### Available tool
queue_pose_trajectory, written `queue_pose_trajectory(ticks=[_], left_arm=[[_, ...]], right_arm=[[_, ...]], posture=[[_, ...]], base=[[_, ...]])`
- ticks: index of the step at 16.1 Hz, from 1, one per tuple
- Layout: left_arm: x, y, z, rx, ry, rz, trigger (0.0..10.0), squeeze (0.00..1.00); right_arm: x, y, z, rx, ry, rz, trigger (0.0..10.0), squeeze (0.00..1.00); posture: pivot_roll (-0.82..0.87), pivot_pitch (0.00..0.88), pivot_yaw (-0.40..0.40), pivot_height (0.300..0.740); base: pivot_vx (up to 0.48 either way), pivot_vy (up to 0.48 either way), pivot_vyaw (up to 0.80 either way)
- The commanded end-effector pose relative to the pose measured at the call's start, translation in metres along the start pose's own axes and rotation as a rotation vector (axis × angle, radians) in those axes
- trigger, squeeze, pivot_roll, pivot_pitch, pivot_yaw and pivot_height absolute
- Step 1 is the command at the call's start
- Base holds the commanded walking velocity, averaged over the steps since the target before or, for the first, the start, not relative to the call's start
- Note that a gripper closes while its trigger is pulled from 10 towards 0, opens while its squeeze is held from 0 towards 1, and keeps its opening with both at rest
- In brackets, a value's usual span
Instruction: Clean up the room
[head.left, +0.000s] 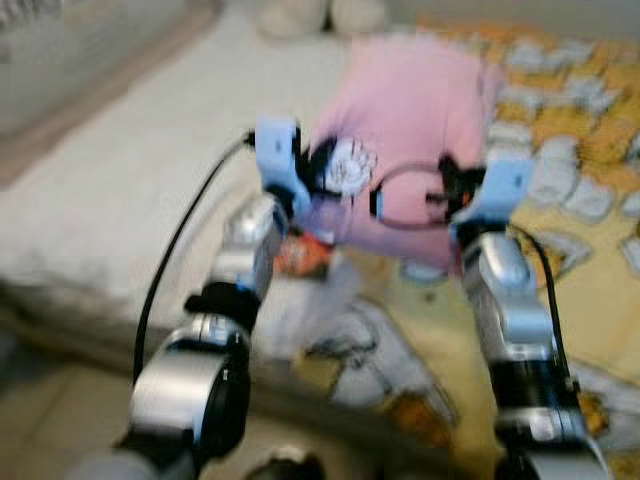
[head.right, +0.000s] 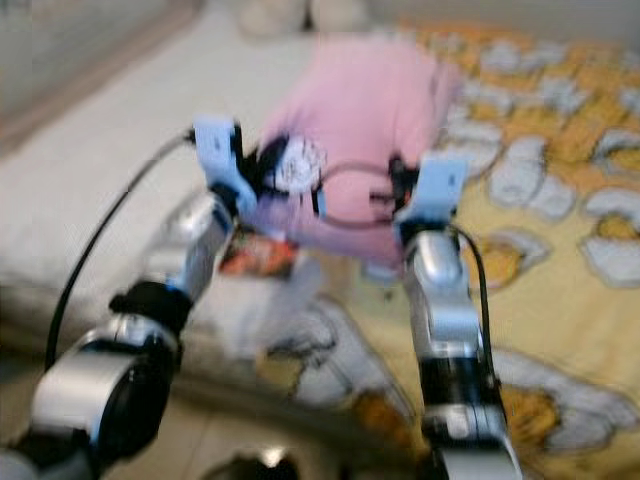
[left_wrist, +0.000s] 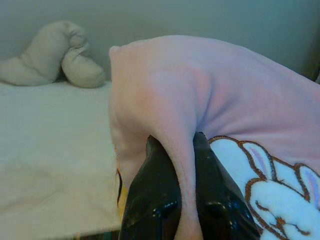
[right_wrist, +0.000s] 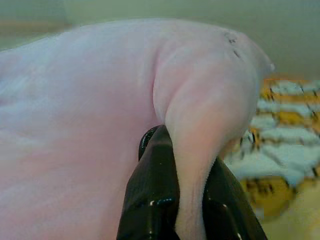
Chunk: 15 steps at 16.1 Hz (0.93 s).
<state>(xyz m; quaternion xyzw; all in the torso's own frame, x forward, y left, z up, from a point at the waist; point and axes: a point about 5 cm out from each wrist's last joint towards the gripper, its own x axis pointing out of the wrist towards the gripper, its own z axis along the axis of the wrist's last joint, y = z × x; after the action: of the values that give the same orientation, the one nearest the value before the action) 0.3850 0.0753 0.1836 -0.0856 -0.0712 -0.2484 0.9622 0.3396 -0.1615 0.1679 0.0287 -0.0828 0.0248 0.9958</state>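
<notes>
Grippers pinching rabbit-print pink pillow (head.left: 410, 120)

A bedroom in a home.

A big bed (head.left: 120, 190) fills the room, with a white sheet on one side and a yellow blanket (head.left: 590, 260) with white cartoon shapes on the other. A soft cream pillow or toy (left_wrist: 55, 52) lies near the wall. A pink pillow (head.left: 410, 120) with a bunny picture is above the bed.
</notes>
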Motion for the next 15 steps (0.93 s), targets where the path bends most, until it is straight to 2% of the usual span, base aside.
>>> queue_pose_trajectory(ticks=[1, 4, 8, 12, 15], left_arm=[[-0.001, 0.005, 0.008, 0.02, -0.045, 0.028, 10.0, 0.0], [0.0, 0.005, 0.009, 0.014, -0.055, 0.035, 10.0, 0.0], [-0.003, 0.002, -0.002, -0.021, -0.029, 0.05, 10.0, 0.0], [-0.003, 0.009, 0.001, -0.027, -0.029, 0.081, 10.0, 0.0], [-0.001, 0.01, 0.003, -0.028, -0.03, 0.078, 10.0, 0.0]], right_arm=[[-0.002, -0.008, -0.004, -0.012, 0.006, -0.026, 10.0, 0.0], [-0.003, -0.007, -0.01, -0.034, 0.027, -0.017, 10.0, 0.0], [-0.005, -0.009, -0.015, -0.049, 0.046, -0.016, 10.0, 0.0], [-0.006, -0.009, -0.018, -0.062, 0.042, -0.035, 10.0, 0.0], [-0.009, -0.01, -0.02, -0.062, 0.042, -0.059, 10.0, 0.0]], posture=[[-0.19, 0.0, 0.053, 0.74], [-0.19, 0.0, 0.058, 0.74], [-0.2, 0.0, 0.061, 0.74], [-0.25, 0.0, 0.106, 0.74], [-0.28, 0.0, 0.112, 0.74]], base=[[0.0, 0.48, 0.0], [0.0, 0.48, 0.0], [0.0, 0.48, 0.0], [0.0, 0.48, 0.0], [0.0, 0.48, 0.0]])
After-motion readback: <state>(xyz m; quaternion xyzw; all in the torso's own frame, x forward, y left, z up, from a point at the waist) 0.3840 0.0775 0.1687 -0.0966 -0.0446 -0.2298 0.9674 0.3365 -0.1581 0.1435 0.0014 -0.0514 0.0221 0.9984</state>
